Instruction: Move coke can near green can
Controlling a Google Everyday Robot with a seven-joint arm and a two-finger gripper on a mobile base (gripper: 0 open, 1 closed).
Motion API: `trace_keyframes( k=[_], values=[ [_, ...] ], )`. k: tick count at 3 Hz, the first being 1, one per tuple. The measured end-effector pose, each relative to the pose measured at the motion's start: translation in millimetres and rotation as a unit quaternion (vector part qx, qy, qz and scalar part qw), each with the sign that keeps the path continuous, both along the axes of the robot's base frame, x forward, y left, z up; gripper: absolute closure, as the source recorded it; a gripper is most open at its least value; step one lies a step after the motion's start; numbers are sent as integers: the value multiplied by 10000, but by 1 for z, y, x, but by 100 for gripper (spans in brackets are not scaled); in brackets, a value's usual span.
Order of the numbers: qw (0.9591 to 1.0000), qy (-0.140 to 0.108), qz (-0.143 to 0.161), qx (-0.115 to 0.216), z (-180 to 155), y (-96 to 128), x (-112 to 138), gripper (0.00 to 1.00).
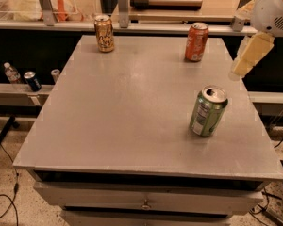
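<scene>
Right of the coke can [196, 42], jaws aloft.

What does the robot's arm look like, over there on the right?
The arm is a smooth, rounded white shell with a small dark slotted patch on its side. Below it, at the right edge of the view, hangs the gripper, a pale cream, flat-sided, tapering piece. No cables or lettering show on either.

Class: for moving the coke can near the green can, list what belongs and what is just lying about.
Belongs: coke can, green can, gripper hovering by the right edge of the table.
Lying about: gold-brown can, bottle and small cans on the side shelf.
</scene>
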State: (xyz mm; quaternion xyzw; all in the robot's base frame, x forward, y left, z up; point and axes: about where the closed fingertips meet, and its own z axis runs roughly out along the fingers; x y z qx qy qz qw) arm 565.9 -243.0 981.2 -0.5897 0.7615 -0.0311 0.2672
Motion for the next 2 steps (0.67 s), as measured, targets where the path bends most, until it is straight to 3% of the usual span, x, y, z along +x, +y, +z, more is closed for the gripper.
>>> trace_keyframes(
  k=[1,2],
  values=[
    [9979,-23,-355,533,-11,-7,18,0],
    [9912,31,-777,1071,-26,-14,33,0]
  ],
)
